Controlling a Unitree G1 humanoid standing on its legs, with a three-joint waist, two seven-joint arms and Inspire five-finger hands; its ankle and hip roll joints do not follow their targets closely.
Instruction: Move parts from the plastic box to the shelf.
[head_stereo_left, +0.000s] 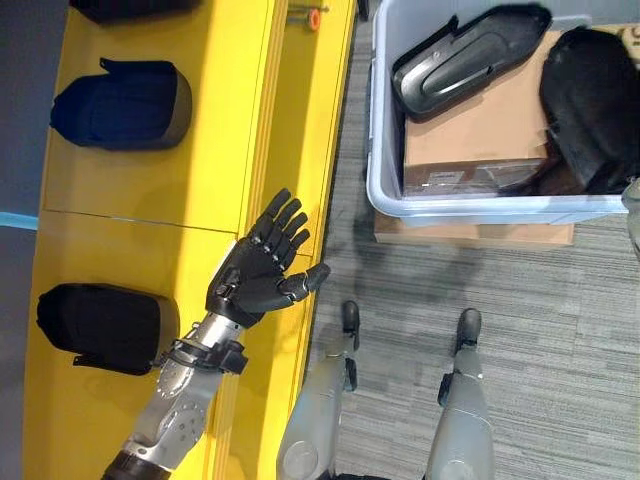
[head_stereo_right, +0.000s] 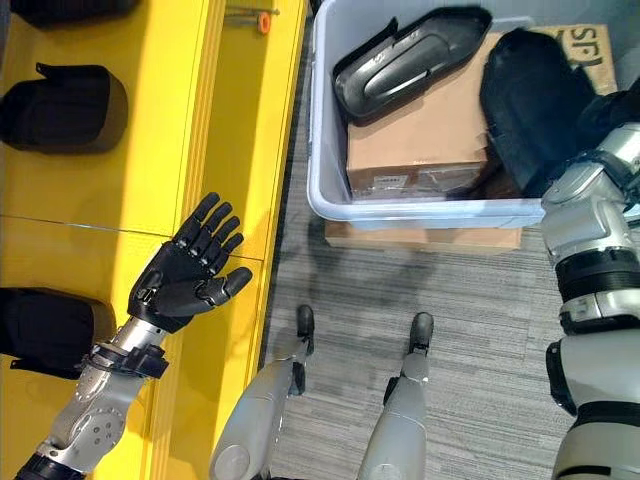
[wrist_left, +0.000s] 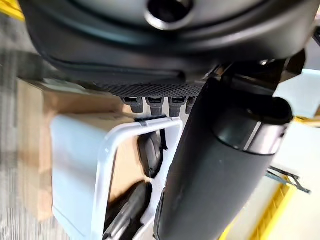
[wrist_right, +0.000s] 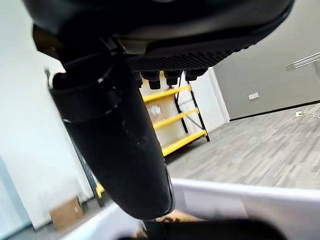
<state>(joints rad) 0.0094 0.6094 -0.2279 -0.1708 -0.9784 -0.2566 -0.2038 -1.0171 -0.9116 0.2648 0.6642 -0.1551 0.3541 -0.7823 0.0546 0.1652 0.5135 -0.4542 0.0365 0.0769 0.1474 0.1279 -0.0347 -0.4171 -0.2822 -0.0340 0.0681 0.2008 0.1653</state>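
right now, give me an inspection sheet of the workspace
surface: yellow shelf on the robot's left, grey floor beside it
job's things: plastic box on the floor holds two dark parts over cardboard; at least two more parts lie on the shelf
clutter: flat cardboard under the box; small orange-tipped item at the shelf edge
hands: left hand open, palm toward the box over the shelf edge, empty; right hand near the box, fingers unclear
cables: a white cable on the floor by the far wall
surroundings: more yellow shelving by a white wall
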